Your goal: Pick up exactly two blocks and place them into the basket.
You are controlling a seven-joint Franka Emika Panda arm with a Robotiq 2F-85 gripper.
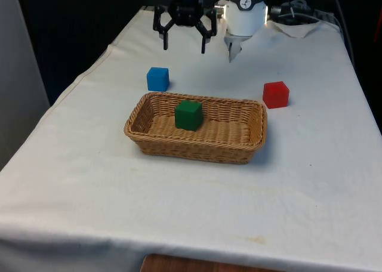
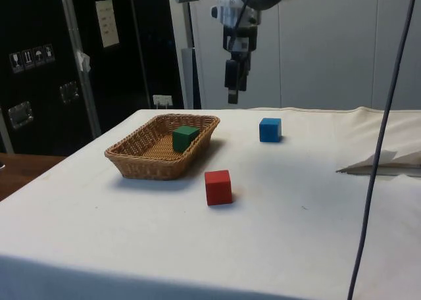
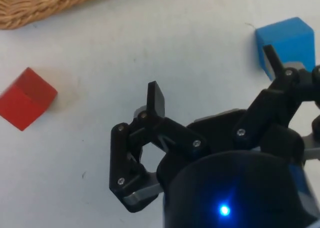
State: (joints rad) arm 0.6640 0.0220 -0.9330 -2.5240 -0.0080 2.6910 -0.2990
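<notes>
A woven basket (image 1: pixel 253 138) (image 2: pixel 131 156) (image 3: pixel 35 8) lies mid-table with a green block (image 1: pixel 188 115) (image 2: pixel 185 137) inside it. A blue block (image 1: pixel 157 79) (image 2: pixel 270 129) (image 3: pixel 285 40) rests on the cloth just behind the basket, toward the front view's left. A red block (image 1: pixel 276 94) (image 2: pixel 218 187) (image 3: pixel 25 105) sits beside the basket toward the front view's right. My gripper (image 1: pixel 184 45) (image 2: pixel 233 97) (image 3: pixel 215 75) hangs open and empty well above the cloth, behind the basket.
A crumpled piece of white cloth (image 1: pixel 298 27) (image 2: pixel 388 163) lies at the table's far end near the robot's base. A cable (image 2: pixel 381 142) hangs down across the side view's right.
</notes>
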